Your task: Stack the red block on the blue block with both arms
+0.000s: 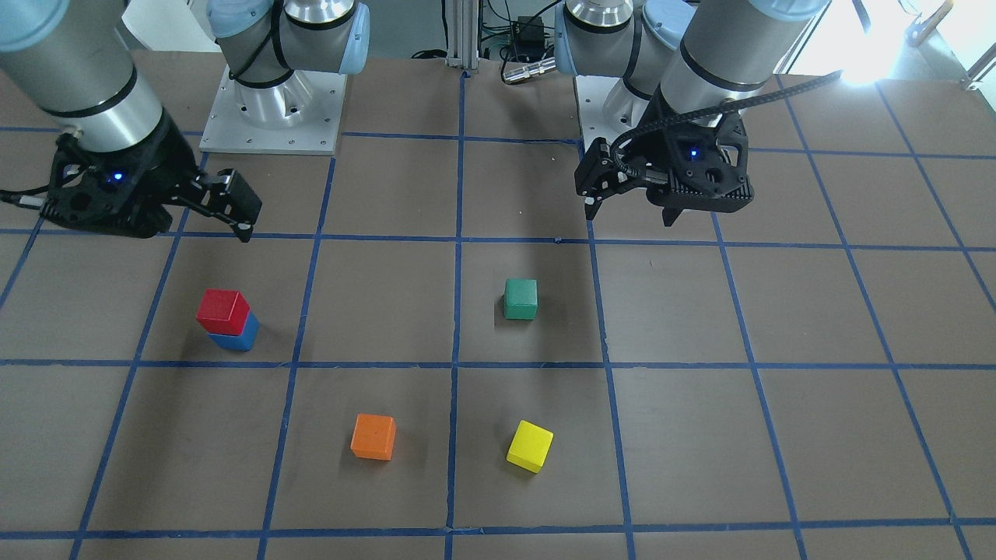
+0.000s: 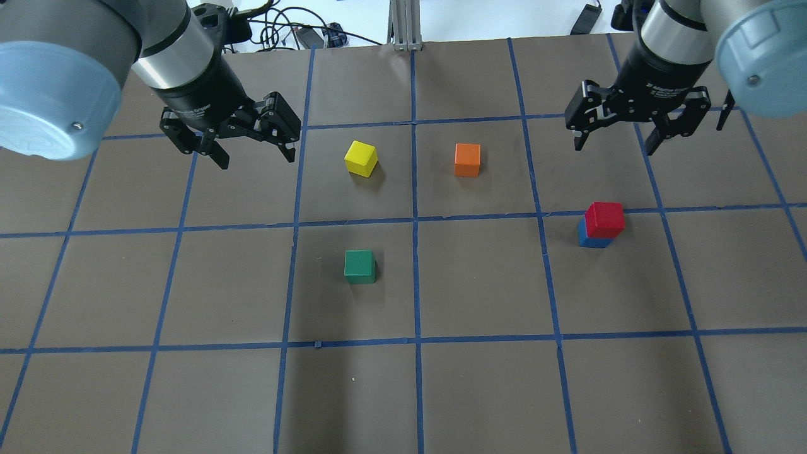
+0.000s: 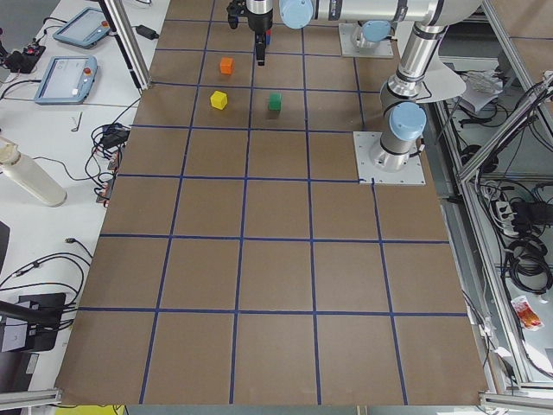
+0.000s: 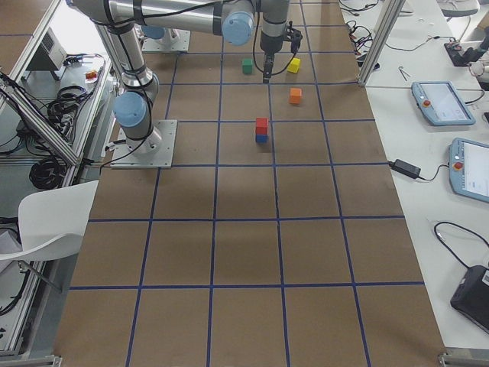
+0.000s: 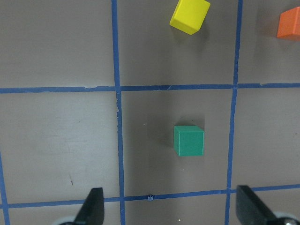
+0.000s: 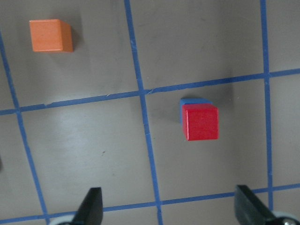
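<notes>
The red block [image 1: 223, 310] sits on top of the blue block [image 1: 236, 339], slightly offset. The stack also shows in the overhead view, red block [image 2: 604, 218] over blue block [image 2: 589, 240], and in the right wrist view, where only a sliver of the blue block [image 6: 192, 101] shows past the red block [image 6: 202, 122]. My right gripper [image 2: 613, 148] is open and empty, raised above the table beyond the stack. My left gripper [image 2: 257, 159] is open and empty, raised over the table's other half. Its open fingers [image 5: 93, 208] are high above the green block.
A green block [image 2: 360, 265] lies near the table's middle, below my left gripper. A yellow block [image 2: 361, 157] and an orange block [image 2: 467, 159] lie side by side farther out. Blue tape lines grid the brown table [image 2: 479, 391].
</notes>
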Available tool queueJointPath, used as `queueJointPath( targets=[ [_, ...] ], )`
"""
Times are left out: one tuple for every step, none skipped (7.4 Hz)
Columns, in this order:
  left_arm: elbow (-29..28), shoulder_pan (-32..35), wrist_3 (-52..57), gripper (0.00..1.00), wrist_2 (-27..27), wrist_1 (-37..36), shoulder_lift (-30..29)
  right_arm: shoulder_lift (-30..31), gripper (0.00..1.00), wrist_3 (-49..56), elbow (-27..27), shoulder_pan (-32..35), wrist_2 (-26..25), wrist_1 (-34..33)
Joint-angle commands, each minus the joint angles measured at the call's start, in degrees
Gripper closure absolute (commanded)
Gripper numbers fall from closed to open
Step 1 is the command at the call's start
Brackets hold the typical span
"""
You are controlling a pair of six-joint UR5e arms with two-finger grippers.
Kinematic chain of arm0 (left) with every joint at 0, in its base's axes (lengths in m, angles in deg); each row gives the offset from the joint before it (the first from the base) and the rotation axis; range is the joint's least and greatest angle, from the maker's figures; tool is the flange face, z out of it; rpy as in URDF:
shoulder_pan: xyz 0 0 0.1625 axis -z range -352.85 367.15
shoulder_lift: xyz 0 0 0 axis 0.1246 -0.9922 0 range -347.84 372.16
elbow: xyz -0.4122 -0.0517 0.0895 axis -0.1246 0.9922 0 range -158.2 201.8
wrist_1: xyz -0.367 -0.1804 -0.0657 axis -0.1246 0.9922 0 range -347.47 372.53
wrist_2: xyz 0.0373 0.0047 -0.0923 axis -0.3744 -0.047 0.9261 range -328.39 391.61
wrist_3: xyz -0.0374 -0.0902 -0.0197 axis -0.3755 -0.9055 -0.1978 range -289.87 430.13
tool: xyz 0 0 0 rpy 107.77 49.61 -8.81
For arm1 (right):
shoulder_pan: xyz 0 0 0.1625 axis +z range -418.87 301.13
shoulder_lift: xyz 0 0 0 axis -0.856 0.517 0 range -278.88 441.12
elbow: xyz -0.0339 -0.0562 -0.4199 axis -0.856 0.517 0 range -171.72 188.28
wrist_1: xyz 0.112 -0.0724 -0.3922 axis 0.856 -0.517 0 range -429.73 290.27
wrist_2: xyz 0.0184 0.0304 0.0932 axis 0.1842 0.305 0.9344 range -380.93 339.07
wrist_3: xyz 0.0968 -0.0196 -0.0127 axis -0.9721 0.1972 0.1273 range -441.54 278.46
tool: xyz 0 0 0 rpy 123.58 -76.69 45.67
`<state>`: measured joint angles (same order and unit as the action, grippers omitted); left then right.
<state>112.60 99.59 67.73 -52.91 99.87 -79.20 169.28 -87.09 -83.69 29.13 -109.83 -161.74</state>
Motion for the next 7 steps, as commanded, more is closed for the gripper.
queueJointPath(
  targets=[
    [-0.26, 0.02, 0.03, 0.0, -0.38, -1.12, 0.57, 0.7, 0.0, -3.6, -0.14, 4.47, -0.05, -0.62],
    [-0.27, 0.11, 0.03, 0.0, -0.82, -1.04, 0.66, 0.61, 0.0, -2.99, -0.14, 4.03, -0.31, -4.28],
    [-0.35, 0.11, 0.03, 0.0, -3.08, -1.12, 0.75, 0.61, 0.0, -2.98, 0.21, 3.24, -0.23, -4.92],
    [0.26, 0.2, -0.41, 0.0, -3.28, -1.12, 0.4, 0.69, 0.0, -3.07, 0.65, 2.45, -0.05, -5.45],
    [0.35, 0.37, -0.5, 0.0, -3.02, -1.12, -0.21, 0.61, 0.0, -2.37, 0.74, 1.83, -0.49, -5.37],
    [0.35, 0.46, -0.5, 0.0, -3.19, -1.12, 0.48, 0.69, 0.0, -2.28, 0.83, 1.92, -1.1, -5.37],
    [0.35, 0.46, -0.41, 0.0, -3.28, -1.12, 0.48, 0.78, 0.0, -2.37, 0.74, 1.92, -1.11, -4.94]
  ],
)
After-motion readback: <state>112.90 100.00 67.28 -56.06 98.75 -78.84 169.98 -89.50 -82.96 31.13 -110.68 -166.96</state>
